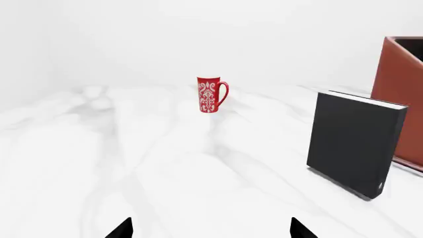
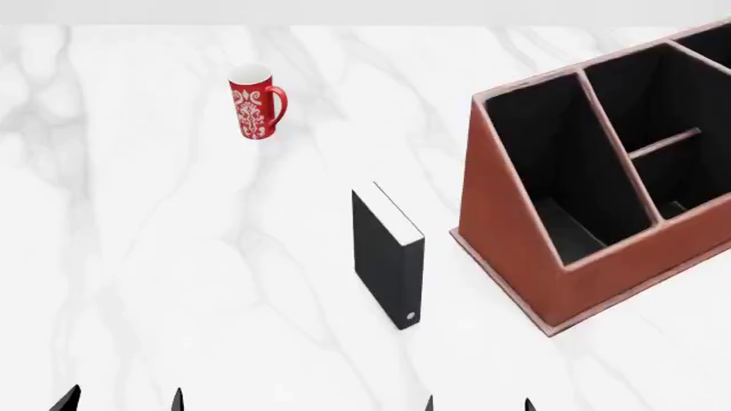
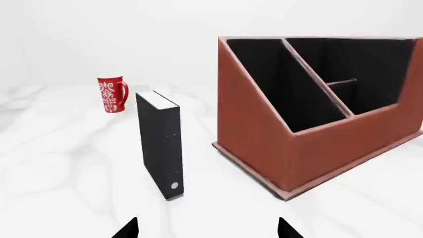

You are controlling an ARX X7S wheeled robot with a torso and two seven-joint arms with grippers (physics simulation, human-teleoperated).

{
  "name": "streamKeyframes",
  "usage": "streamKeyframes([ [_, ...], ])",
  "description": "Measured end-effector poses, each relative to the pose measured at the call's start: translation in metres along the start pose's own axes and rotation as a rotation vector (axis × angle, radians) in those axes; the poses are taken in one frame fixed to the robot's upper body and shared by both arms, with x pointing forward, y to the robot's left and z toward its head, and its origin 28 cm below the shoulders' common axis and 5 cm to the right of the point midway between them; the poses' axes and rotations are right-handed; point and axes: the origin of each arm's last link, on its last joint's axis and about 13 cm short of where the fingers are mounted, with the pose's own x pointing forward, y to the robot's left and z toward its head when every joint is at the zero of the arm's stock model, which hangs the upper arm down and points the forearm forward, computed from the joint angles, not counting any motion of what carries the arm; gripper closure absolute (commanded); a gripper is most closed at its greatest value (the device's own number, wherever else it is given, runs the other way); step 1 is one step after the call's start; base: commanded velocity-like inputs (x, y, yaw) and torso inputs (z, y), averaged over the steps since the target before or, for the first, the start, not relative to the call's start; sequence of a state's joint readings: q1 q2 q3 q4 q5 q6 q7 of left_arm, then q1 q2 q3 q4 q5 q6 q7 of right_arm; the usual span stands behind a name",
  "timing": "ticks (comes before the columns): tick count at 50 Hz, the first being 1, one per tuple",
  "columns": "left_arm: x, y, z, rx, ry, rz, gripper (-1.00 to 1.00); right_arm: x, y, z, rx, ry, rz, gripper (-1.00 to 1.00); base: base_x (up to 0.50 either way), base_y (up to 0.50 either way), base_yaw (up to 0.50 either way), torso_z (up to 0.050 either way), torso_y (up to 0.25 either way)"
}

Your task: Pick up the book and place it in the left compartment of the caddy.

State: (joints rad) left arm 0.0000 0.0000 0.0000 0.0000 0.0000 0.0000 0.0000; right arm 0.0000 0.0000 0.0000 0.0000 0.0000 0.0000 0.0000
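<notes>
Looking down from the head camera, I see both grippers low at the near edge, the left gripper [image 2: 120, 400] and the right gripper [image 2: 478, 402], each with jaws spread wide and holding nothing. Just beyond the right one, the thick black hardcover book [image 2: 389, 257] stands upright on the white marbled counter [image 2: 171, 274], spine with its small round white mark toward me, white page edges on top. It sits just beside the large reddish-brown leather-look caddy [image 2: 514, 231], not touching. I judge it stiff, fairly heavy and smooth-sided, so I would pinch across both covers near the top. The long black-lined left compartment [image 2: 560, 171] lies beyond. Farthest off stands a red patterned mug [image 2: 256, 107].
</notes>
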Motion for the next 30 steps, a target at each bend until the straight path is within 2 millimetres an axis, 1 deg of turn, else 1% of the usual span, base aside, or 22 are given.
streamKeyframes([
  [9, -0.002, -0.001, 0.002, 0.033, 0.009, -0.021, -1.00, 0.000, 0.000, 0.001, 0.002, -0.003, -0.007, -1.00, 0.00, 0.00, 0.00, 0.000, 0.000],
  [14, -0.002, -0.002, 0.008, 0.044, -0.005, -0.024, -1.00, -0.001, 0.000, 0.008, 0.031, -0.024, -0.009, -1.00, 0.00, 0.00, 0.00, 0.000, 0.000],
  [20, -0.003, -0.002, 0.027, 0.050, -0.052, -0.024, -1.00, -0.002, -0.001, 0.025, 0.053, -0.077, -0.012, -1.00, 0.00, 0.00, 0.00, 0.000, 0.000],
  [30, -0.010, -0.003, 0.065, 0.047, -0.143, -0.015, -1.00, -0.006, -0.006, 0.068, 0.076, -0.197, -0.024, -1.00, 0.00, 0.00, 0.00, 0.000, 0.000],
])
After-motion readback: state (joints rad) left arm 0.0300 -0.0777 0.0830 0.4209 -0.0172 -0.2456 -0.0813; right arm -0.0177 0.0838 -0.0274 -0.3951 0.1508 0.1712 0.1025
